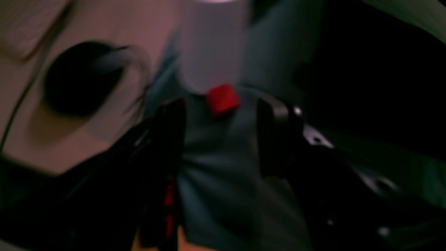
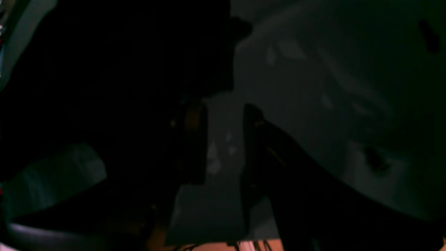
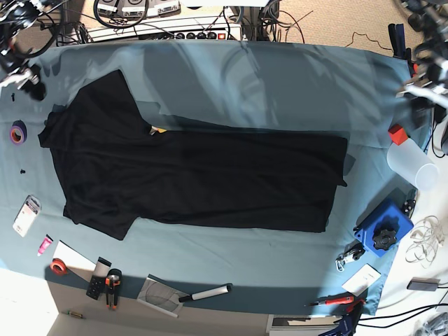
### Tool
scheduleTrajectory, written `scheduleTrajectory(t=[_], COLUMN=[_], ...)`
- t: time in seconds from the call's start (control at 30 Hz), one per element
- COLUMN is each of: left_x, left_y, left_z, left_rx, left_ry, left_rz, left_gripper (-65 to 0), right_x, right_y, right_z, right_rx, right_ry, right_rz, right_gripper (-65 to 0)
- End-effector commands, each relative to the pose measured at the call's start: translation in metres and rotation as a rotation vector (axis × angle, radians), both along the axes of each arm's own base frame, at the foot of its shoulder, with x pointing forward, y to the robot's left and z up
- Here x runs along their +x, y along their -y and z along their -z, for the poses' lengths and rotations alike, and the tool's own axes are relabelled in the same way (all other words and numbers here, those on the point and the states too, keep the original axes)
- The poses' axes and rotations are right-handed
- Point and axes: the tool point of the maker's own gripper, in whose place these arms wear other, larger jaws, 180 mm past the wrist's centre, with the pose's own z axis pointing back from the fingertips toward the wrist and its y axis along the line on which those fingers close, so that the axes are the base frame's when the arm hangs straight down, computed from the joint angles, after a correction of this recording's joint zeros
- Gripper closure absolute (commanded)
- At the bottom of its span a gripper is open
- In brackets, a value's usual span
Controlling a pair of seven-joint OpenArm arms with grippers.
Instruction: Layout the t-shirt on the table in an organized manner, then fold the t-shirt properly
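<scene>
T-shirt point(image 3: 203, 178) flat on teal table point(image 3: 280, 91); left hand point(image 1: 219, 139) released | right hand point(image 2: 223, 143) released

The t-shirt point(image 3: 189, 178) is plain black on the side that shows, with only a small scrap of yellow peeking out at a fold near its upper edge. It lies flat and spread lengthwise across the middle of the surface point(image 3: 280, 84), its body reaching toward the right of the base view and ending in a fairly straight edge. At the left, one short sleeve points up toward the far edge and the other angles down toward the near edge. The surface is covered in smooth teal-blue cloth with soft creases, and the shirt rests wholly on it.
</scene>
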Motion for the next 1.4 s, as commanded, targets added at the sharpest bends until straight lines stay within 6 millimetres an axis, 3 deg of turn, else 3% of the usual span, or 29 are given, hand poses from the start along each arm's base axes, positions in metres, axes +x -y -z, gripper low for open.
scheduleTrajectory(t=[0.0,0.27,0.37,0.5,0.67,0.7,0.8,0.9,1.03,1.23,1.37], left_x=[0.004,0.005,0.005,0.005,0.005,0.005,0.005,0.005,0.006,0.006,0.006], left_y=[-0.002,0.003,0.003,0.003,0.003,0.003,0.003,0.003,0.003,0.004,0.004], left_z=[-0.014,-0.019,-0.019,-0.019,-0.019,-0.019,-0.019,-0.019,-0.019,-0.02,-0.019], left_rx=[0.014,-0.006,-0.007,-0.007,-0.007,-0.007,-0.007,-0.007,-0.008,-0.012,-0.012], left_ry=[0.048,0.076,0.075,0.076,0.077,0.077,0.076,0.076,0.077,0.082,0.081], left_rz=[0.007,0.033,0.033,0.033,0.033,0.033,0.033,0.033,0.033,0.035,0.035], left_gripper=[-33.0,-33.0,-33.0,-33.0,-33.0,-33.0,-33.0,-33.0,-33.0,-33.0,-33.0], right_x=[0.003,0.023,0.035,0.036,0.042,0.04,0.033,0.033,0.042,0.055,0.046], right_y=[0.004,-0.058,-0.068,-0.079,-0.112,-0.117,-0.131,-0.137,-0.129,-0.089,-0.061], right_z=[-0.008,0.026,0.035,0.056,0.069,0.072,0.074,0.066,0.04,-0.038,-0.051], right_rx=[-0.025,0.065,0.023,-0.041,-0.023,-0.017,0.033,0.085,0.17,0.286,0.242], right_ry=[0.026,-0.036,-0.052,-0.159,-0.198,-0.217,-0.248,-0.204,-0.047,0.349,0.393], right_rz=[-0.001,-0.168,-0.209,-0.262,-0.383,-0.406,-0.455,-0.476,-0.397,-0.215,-0.133], right_gripper=[-18.2,-18.2,-18.2,-18.2,-18.0,-15.9,0.0,0.0,0.0,0.0,0.0])
